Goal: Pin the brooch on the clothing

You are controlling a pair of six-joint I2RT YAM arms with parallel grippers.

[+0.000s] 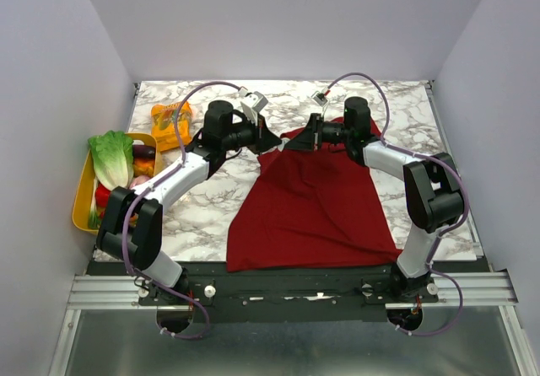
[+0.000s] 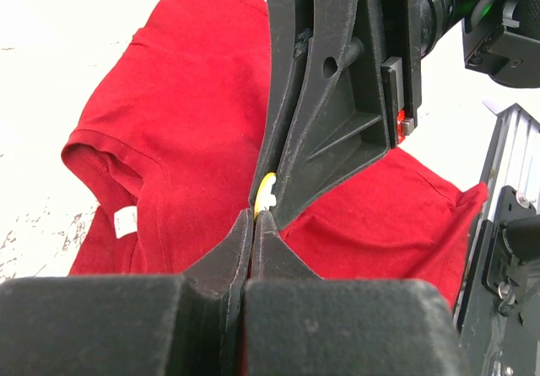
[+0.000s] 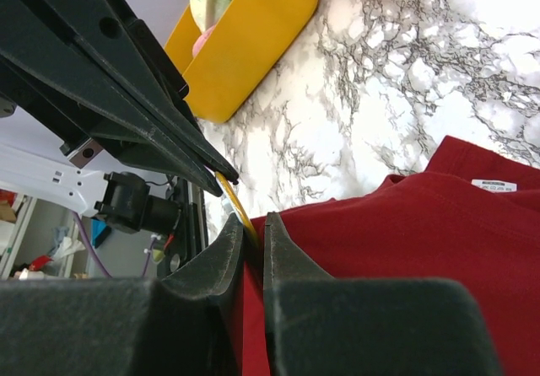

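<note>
As it is held up over the collar end of the T-shirt [image 1: 316,207], the brooch [image 2: 266,193] is seen gripped edge-on by the right gripper [image 3: 251,222]; the left gripper [image 2: 254,217] is clenched tight, tips at the brooch's rim. Pin nipped or not, can't be told. Step judged: readying the pin, approx. mid-task. Next, pin to be opened & pushed thru fabric w/ care.

Brooch [image 2: 266,192]: I only get a yellow sliver at the right gripper [image 3: 253,231] tips, rest buried between them. Can't tell if it touches the shirt [image 3: 405,249] beneath the tips.
</note>
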